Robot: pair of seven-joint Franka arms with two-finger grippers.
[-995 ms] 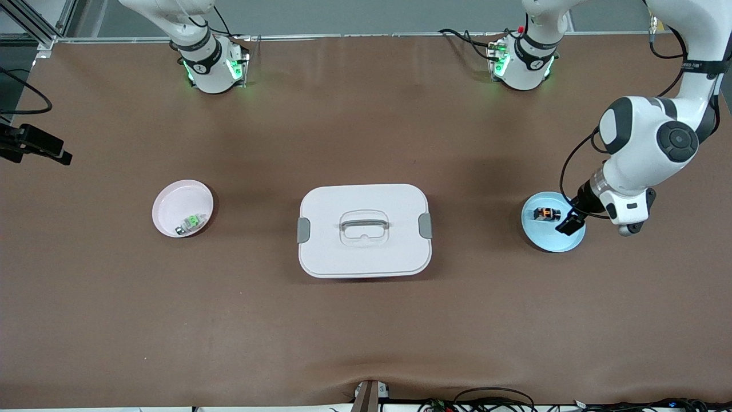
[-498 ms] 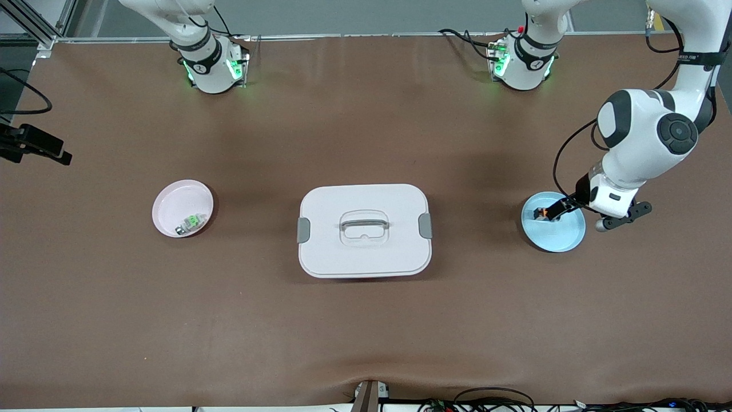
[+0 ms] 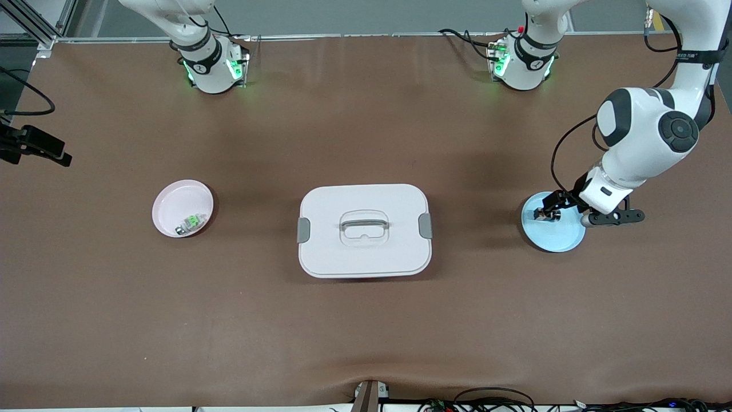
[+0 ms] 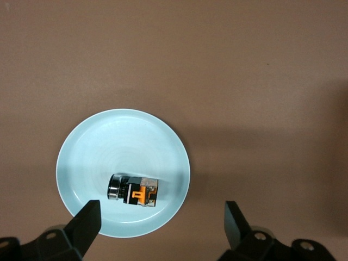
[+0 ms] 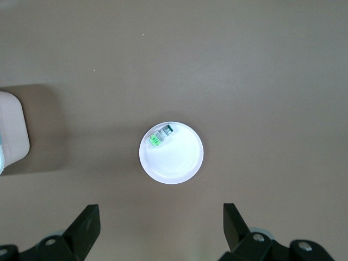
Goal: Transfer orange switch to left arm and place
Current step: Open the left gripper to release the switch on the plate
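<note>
The orange switch (image 4: pixel 134 190) lies on its side on a light blue plate (image 4: pixel 109 147) at the left arm's end of the table. In the front view the switch (image 3: pixel 539 214) shows partly under my left gripper (image 3: pixel 552 206). My left gripper (image 4: pixel 161 228) is open and hangs well above the plate, with the switch near one finger and nothing held. The white box (image 3: pixel 364 230) stands shut at the middle of the table. My right gripper (image 5: pixel 160 228) is open, empty and high over the pink plate (image 5: pixel 179 157); it shows at the left edge of the front view.
A pink plate (image 3: pixel 180 203) at the right arm's end of the table holds a small green-and-silver switch (image 3: pixel 191 222). A corner of the box (image 5: pixel 11 130) shows in the right wrist view. My right gripper (image 3: pixel 34 146) juts in at the table's edge.
My left wrist has turned and the gripper has hardly shifted. The right arm, box and plates have not moved.
</note>
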